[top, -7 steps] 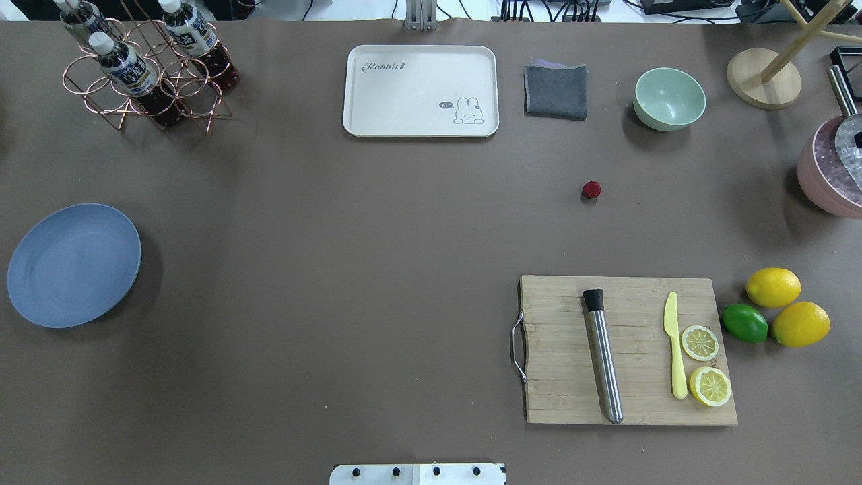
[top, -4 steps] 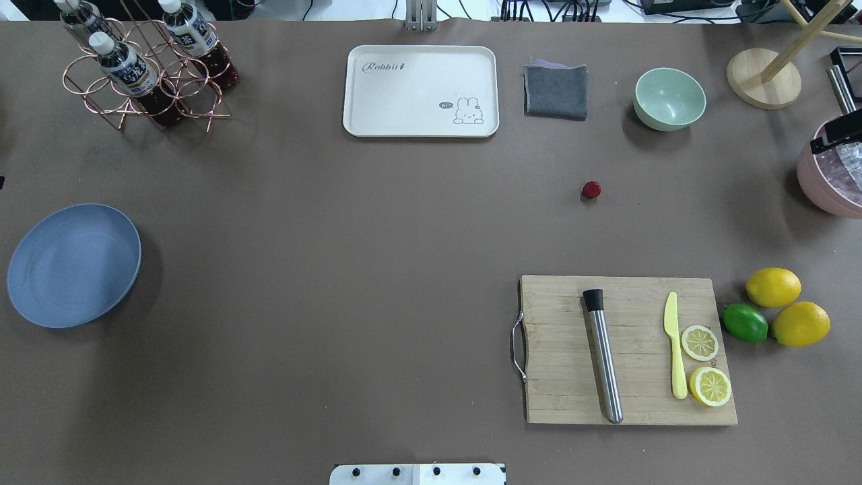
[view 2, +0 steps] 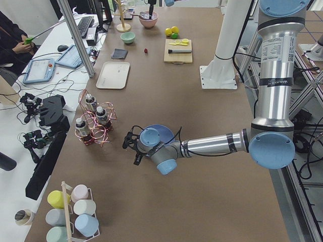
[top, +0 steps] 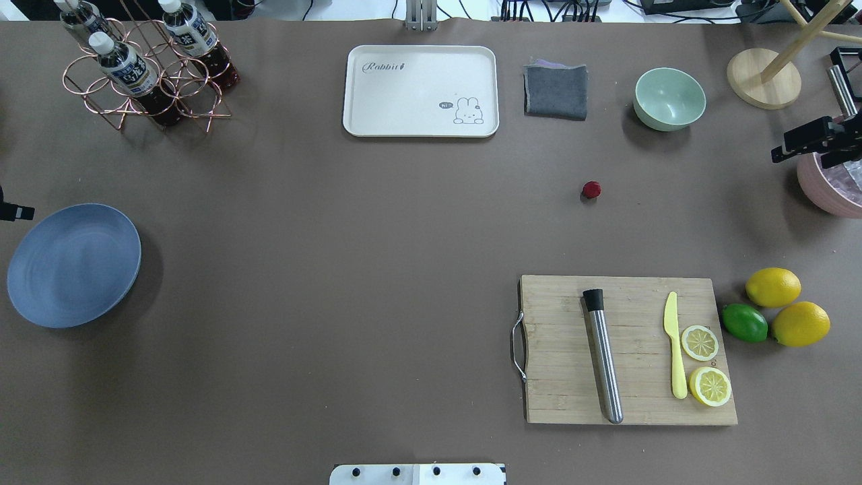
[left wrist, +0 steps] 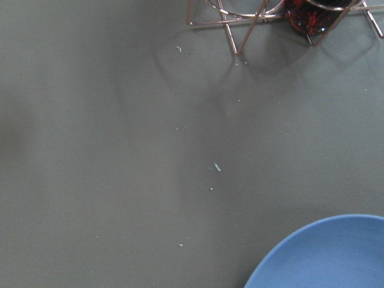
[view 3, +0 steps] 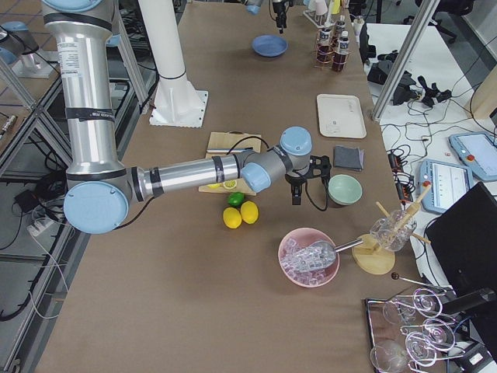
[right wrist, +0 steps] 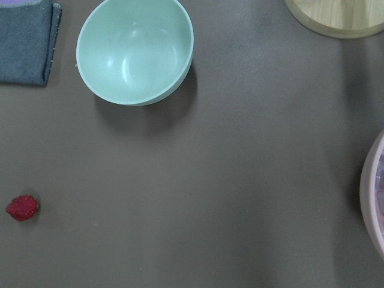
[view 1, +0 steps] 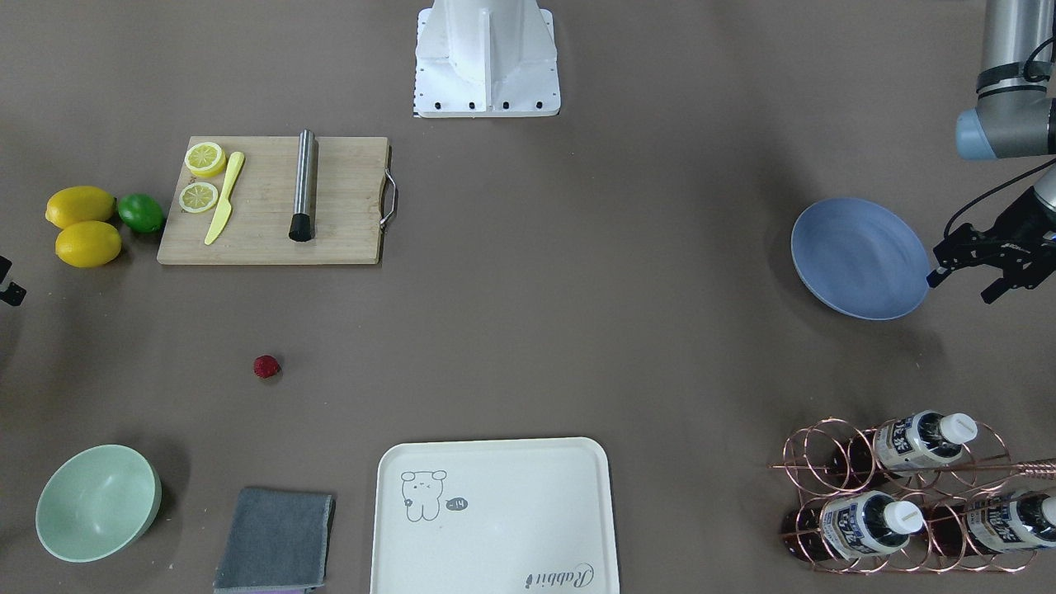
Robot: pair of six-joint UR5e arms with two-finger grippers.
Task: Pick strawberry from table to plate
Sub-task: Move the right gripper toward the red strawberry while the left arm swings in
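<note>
The strawberry (top: 591, 189) (view 1: 266, 366) is a small dark-red berry lying alone on the grey-brown table (top: 350, 269), right of centre. It also shows at the lower left of the right wrist view (right wrist: 22, 207). The blue plate (top: 74, 265) (view 1: 862, 258) rests empty at the table's far left. My right gripper (top: 800, 156) hovers open at the right edge, over the rim of the pink bowl and well right of the strawberry. Beside the plate's outer edge my left gripper (view 1: 964, 286) stands open and holds nothing.
A wooden cutting board (top: 559, 337) with a muddler, a yellow knife and lemon slices lies near the front right. Two lemons (top: 773, 287) and a lime (top: 745, 322) sit beside it. Along the back stand a bottle rack (top: 145, 67), cream tray (top: 421, 91), grey cloth (top: 555, 91), mint bowl (top: 669, 98) and pink ice bowl (top: 832, 185).
My right gripper has come further in from the right edge, moving left over the pink bowl. The left gripper's tip now shows at the left edge by the plate. The strawberry has not moved.
</note>
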